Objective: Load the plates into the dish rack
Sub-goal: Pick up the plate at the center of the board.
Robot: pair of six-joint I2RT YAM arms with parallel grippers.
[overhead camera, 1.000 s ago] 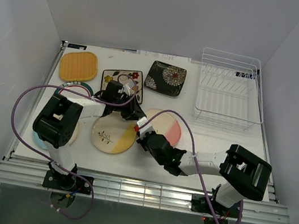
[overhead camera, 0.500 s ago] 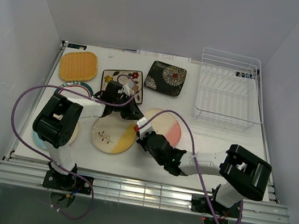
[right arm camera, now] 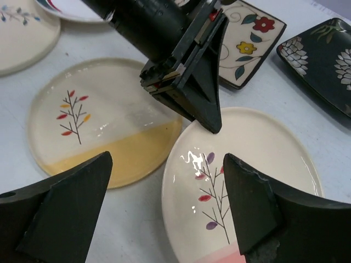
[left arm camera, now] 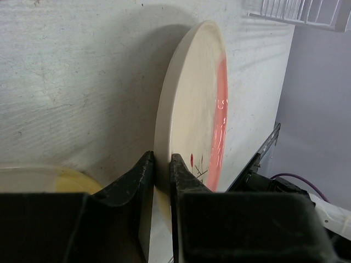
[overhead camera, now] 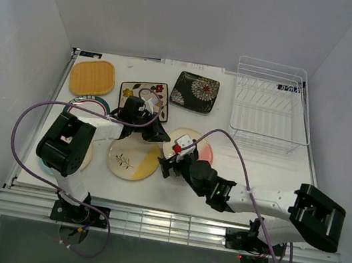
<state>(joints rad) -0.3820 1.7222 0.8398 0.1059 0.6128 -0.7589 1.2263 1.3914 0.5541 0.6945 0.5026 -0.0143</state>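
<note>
- Left wrist view is showing the pink-cream plate held tilted mid-table, the left gripper clamping its rim.
- Right gripper, jaws wide apart, is hovering over it after moving up, likely readying a handover.
- Dish rack is waiting well apart.

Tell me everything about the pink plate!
The pink plate is round and shiny and looks ceramic. It is cream, with a pink band along one side and a painted twig with red and purple leaves. It is held tilted, right beside the yellow plate. The left gripper pinches its rim, one finger on each face. That edge is lifted. The right gripper hangs open over it.
</note>
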